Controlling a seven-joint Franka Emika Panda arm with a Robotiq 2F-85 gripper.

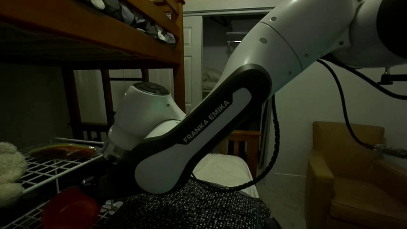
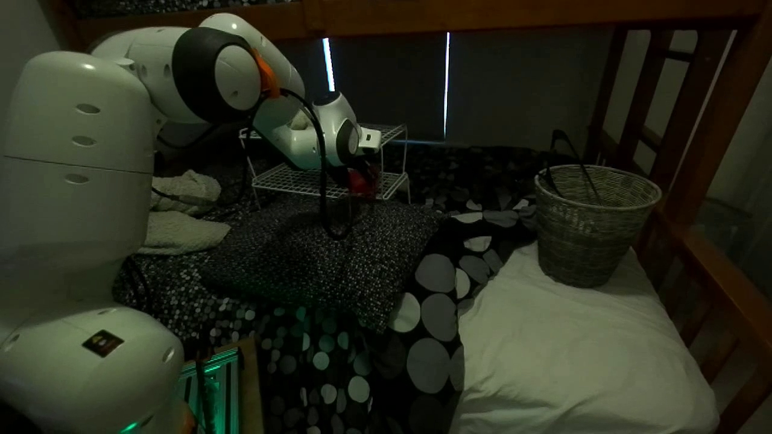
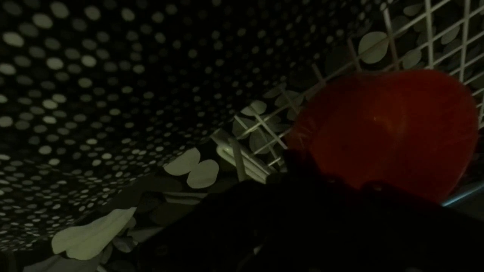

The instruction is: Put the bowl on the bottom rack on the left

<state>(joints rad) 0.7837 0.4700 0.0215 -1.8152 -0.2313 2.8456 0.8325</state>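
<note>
The red bowl (image 1: pixel 70 208) is held tilted by its rim at my dark gripper (image 1: pixel 88 187). In an exterior view the bowl (image 2: pixel 363 182) shows at the right part of the white wire rack's lower shelf, the bottom rack (image 2: pixel 289 181). Whether it touches the bars cannot be told. In the wrist view the bowl (image 3: pixel 389 132) lies in front of the white bars of the bottom rack (image 3: pixel 446 41). The gripper (image 3: pixel 302 162) is very dark there, its fingers shut on the bowl's near rim. The bottom rack (image 1: pixel 25 221) is partly hidden behind the bowl.
The upper shelf (image 1: pixel 47 171) holds a plastic-wrapped item (image 1: pixel 63 151) and a cream plush toy (image 1: pixel 11 173). A dark dotted pillow (image 2: pixel 325 253) lies in front of the rack. A grey mesh basket (image 2: pixel 579 241) stands on a white pillow (image 2: pixel 579 355). The bunk-bed frame (image 1: pixel 127 38) is overhead.
</note>
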